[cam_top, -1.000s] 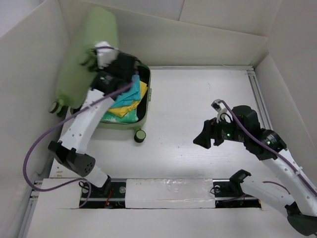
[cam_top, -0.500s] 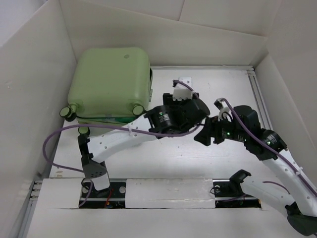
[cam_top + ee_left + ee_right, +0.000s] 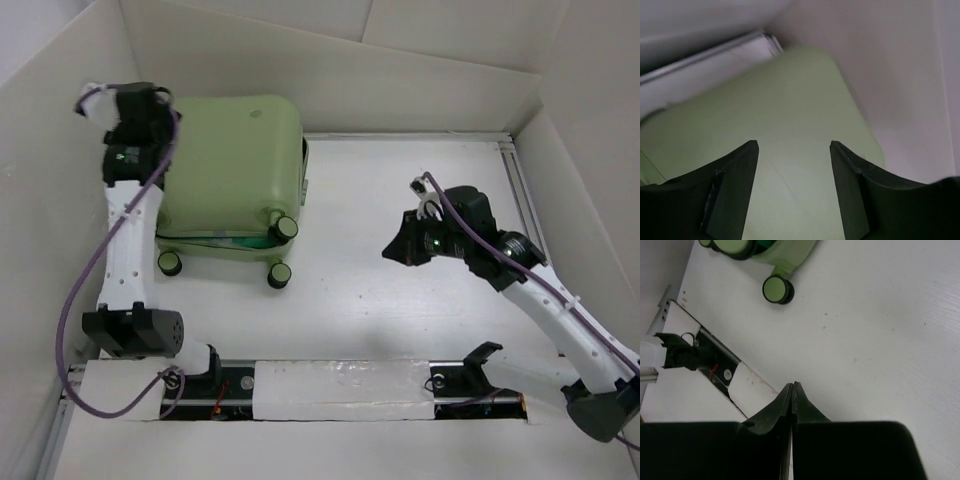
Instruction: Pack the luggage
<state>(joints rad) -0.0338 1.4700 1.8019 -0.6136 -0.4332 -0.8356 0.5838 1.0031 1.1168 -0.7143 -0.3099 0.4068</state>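
The luggage (image 3: 230, 175), a pale green hard-shell case, lies shut at the back left with its wheels (image 3: 287, 227) facing the front. A thin strip of teal fabric (image 3: 226, 240) shows at its seam. My left gripper (image 3: 148, 152) hovers over the case's far left corner; in the left wrist view its fingers (image 3: 740, 180) stand apart above the green shell (image 3: 790, 95), holding nothing. My right gripper (image 3: 398, 251) is over bare table right of the case, its jaws pressed together and empty (image 3: 792, 385). Wheels appear in the right wrist view.
White walls (image 3: 60, 180) box in the table on the left, back and right. A metal rail (image 3: 525, 200) runs along the right side. The arm bases and a taped strip (image 3: 340, 385) line the near edge.
The luggage lid has come down from open to shut. My left arm swung to the middle, then back to the case's far left corner, jaws now apart. My right gripper has shut and shifted slightly left.
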